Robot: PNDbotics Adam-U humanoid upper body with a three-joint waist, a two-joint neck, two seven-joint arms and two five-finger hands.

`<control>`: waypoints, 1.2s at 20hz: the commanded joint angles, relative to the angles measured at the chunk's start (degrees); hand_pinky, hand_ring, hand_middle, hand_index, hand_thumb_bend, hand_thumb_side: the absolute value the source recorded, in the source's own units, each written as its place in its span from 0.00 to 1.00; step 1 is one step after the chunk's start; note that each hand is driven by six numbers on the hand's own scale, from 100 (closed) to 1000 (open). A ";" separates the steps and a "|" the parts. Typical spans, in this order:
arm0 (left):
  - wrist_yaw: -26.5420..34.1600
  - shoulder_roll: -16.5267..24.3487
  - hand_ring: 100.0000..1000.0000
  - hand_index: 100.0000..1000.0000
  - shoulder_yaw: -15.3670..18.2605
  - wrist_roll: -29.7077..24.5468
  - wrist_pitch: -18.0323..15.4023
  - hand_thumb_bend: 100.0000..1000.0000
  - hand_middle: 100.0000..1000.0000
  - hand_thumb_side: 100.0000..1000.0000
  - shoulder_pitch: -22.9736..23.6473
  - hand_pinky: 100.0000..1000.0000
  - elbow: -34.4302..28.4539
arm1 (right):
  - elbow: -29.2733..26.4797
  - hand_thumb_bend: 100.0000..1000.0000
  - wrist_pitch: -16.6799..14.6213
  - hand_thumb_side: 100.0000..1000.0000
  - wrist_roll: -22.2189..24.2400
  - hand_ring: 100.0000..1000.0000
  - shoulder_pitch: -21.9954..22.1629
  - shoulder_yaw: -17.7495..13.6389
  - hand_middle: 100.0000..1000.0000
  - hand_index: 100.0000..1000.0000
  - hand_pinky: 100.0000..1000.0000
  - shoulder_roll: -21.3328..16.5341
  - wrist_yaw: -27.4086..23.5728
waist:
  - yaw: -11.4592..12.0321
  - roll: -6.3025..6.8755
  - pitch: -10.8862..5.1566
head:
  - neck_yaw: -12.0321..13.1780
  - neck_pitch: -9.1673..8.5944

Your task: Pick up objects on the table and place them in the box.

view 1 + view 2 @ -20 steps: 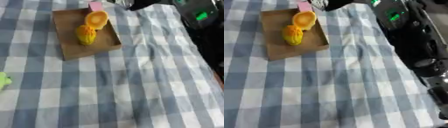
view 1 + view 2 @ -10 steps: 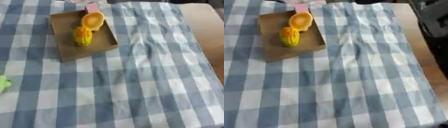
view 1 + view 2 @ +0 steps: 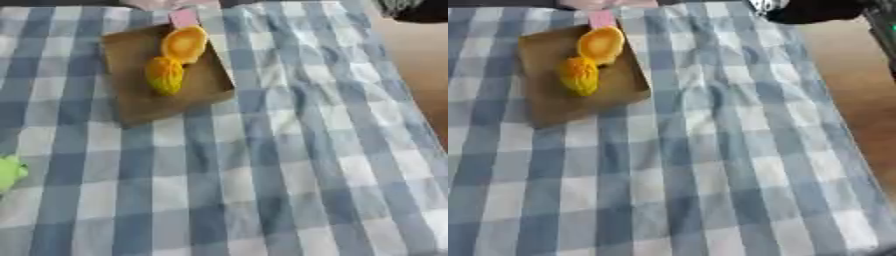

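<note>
Looking down your blue-and-white checked tablecloth point(image 3: 289, 165), you find a green object point(image 3: 10, 172) at its left edge, well apart from the brown cardboard box point(image 3: 140, 95). Farther back, the box holds a yellow fruit-like piece point(image 3: 164, 75) touching an orange one point(image 3: 185, 44), a pink item point(image 3: 184, 17) just beyond. A dark shape point(image 3: 811, 9) shows at the far right corner; you cannot tell what either hand is doing.

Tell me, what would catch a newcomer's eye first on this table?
Most likely the shallow brown box at the far left of the blue-and-white checked cloth, with two bright things in it: an orange rounded one and a yellow one just in front of it. A small pink thing shows at the box's far edge, and a green thing peeks in at the left edge of the left eye view.
</note>
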 commanded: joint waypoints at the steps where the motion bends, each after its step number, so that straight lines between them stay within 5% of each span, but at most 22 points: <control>1: -2.69 6.16 0.82 0.94 -1.12 -2.46 2.64 0.28 0.84 0.42 -1.18 0.91 -0.89 | -0.84 0.00 -1.26 0.27 -2.79 0.81 0.40 -1.51 0.77 0.82 0.78 -3.04 -2.99 | 0.09 -0.22 -1.57 | 0.29 0.39; 5: -5.90 11.38 0.84 0.94 -3.46 -5.68 5.81 0.30 0.83 0.39 -2.61 0.91 -0.89 | -0.84 0.00 -0.20 0.27 -5.66 0.81 1.73 -0.52 0.77 0.82 0.78 -3.46 -4.56 | 0.90 -0.06 -1.77 | 2.89 0.78; 11: -9.89 18.89 0.84 0.93 -1.09 -10.77 6.04 0.32 0.84 0.36 -2.09 0.92 -0.89 | -0.84 0.00 0.34 0.28 -6.92 0.81 1.82 0.16 0.77 0.82 0.78 -2.28 -4.37 | 0.84 -0.88 -1.96 | 6.25 1.15; 24: -9.67 19.86 0.88 0.94 -0.80 -22.33 8.98 0.47 0.85 0.26 -2.52 0.94 -0.89 | -0.84 0.00 1.09 0.28 -6.96 0.81 2.83 0.49 0.77 0.82 0.78 -0.93 -3.99 | 1.01 -1.25 -2.92 | 6.99 1.91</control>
